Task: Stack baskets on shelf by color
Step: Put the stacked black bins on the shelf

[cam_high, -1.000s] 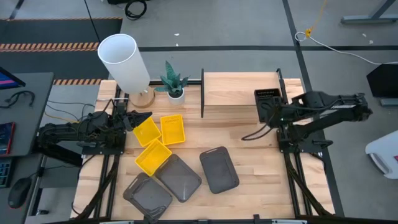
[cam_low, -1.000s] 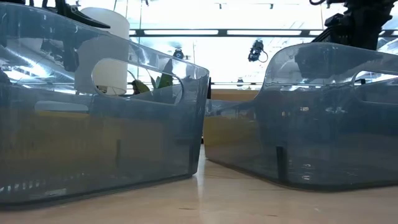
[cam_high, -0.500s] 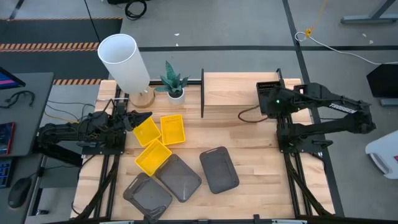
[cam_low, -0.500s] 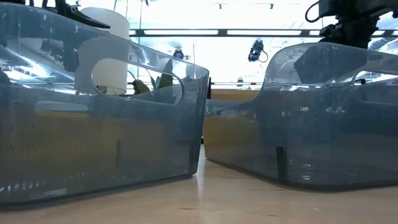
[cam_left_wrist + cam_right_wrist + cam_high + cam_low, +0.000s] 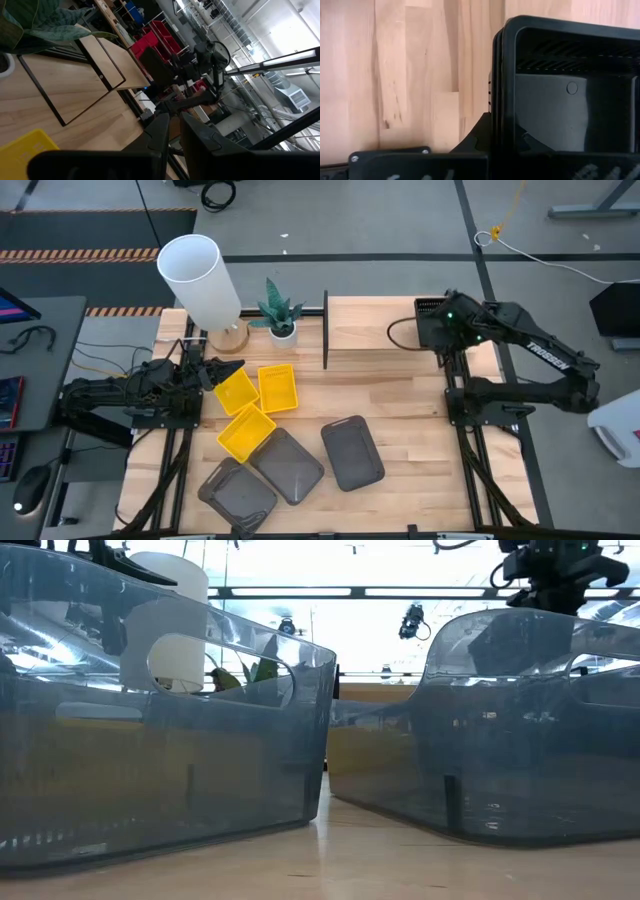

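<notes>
Our left claw (image 5: pixel 212 372) hung idle and empty above a yellow basket (image 5: pixel 236 391), well left of the shelf (image 5: pixel 385 323). Two more yellow baskets (image 5: pixel 278 387) and three grey baskets (image 5: pixel 352 452) lay in front of the shelf. Our right claw (image 5: pixel 436 332) was clamped tight on the black baskets (image 5: pixel 570 95) at the shelf's right end.

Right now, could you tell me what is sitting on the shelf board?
Black mesh baskets nested at the right end of the shelf, with the right gripper shut on their rim. How many are nested is hidden; the arm covers part of them.
</notes>
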`<state>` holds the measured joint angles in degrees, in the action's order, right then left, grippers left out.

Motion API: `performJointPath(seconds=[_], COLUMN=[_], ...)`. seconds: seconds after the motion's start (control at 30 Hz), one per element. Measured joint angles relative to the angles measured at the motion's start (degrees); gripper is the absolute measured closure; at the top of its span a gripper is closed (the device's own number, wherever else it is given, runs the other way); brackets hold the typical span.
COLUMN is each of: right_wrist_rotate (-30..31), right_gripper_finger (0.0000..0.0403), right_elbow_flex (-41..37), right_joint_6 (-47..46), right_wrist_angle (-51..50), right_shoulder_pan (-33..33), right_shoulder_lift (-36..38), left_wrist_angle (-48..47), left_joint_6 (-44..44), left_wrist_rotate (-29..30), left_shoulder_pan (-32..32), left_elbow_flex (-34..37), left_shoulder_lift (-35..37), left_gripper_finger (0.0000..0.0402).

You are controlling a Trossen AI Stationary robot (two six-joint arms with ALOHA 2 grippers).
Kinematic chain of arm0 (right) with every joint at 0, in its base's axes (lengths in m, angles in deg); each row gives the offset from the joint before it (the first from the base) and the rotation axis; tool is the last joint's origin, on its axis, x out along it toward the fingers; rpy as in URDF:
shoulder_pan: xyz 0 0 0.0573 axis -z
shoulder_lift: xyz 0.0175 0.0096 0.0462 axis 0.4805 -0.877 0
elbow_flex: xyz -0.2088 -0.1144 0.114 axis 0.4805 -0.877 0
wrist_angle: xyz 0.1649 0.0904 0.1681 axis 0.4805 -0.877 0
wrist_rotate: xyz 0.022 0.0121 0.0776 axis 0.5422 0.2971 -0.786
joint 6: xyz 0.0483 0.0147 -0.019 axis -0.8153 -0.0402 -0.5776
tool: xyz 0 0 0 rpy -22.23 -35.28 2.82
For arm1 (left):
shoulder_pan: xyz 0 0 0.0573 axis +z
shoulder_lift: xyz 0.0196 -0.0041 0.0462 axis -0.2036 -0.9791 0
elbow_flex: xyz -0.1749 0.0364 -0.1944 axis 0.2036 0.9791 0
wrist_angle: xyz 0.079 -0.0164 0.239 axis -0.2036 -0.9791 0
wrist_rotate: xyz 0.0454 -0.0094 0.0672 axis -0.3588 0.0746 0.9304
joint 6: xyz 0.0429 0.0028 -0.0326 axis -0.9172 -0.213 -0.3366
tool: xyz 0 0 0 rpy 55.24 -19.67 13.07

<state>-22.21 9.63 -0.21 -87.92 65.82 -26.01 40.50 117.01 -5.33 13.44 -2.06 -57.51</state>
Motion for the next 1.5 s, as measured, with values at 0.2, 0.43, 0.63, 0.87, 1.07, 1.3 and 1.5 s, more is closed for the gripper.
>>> performJointPath(seconds=[0.2,0.43,0.63,0.87,1.07,1.3,1.5], right_wrist_rotate=[-2.68,-4.72,-4.34,-4.35,0.9,2.25,2.39], right_gripper_finger=[0.0392,0.0392,0.0391,0.0384,0.0366,0.033,0.0273], right_elbow_flex=[-1.45,-6.85,-9.51,-9.64,-9.68,-9.75,-9.77], right_joint_6=[5.57,7.98,11.48,11.72,11.59,11.47,11.25], right_wrist_angle=[2.12,7.87,9.42,8.96,8.51,7.81,6.95], right_shoulder_pan=[6.81,10.82,13.28,16.05,16.77,16.77,16.66], right_shoulder_lift=[-0.96,-0.79,-0.85,-0.75,-0.76,-0.81,-0.7], left_wrist_angle=[-0.02,0.0,0.0,0.0,0.0,0.0,0.0], left_joint_6=[0.0,0.0,0.01,0.02,0.0,0.0,0.02], left_wrist_rotate=[-0.02,-0.02,-0.02,0.0,-0.02,0.0,0.0], left_shoulder_pan=[0.0,0.0,0.01,0.02,0.0,0.0,0.0], left_elbow_flex=[0.0,0.0,0.0,0.0,0.02,0.0,0.0], left_shoulder_lift=[0.0,0.0,0.0,0.0,0.0,0.0,0.0], left_gripper_finger=[0.0349,0.0349,0.0349,0.0349,0.0349,0.0349,0.0349])
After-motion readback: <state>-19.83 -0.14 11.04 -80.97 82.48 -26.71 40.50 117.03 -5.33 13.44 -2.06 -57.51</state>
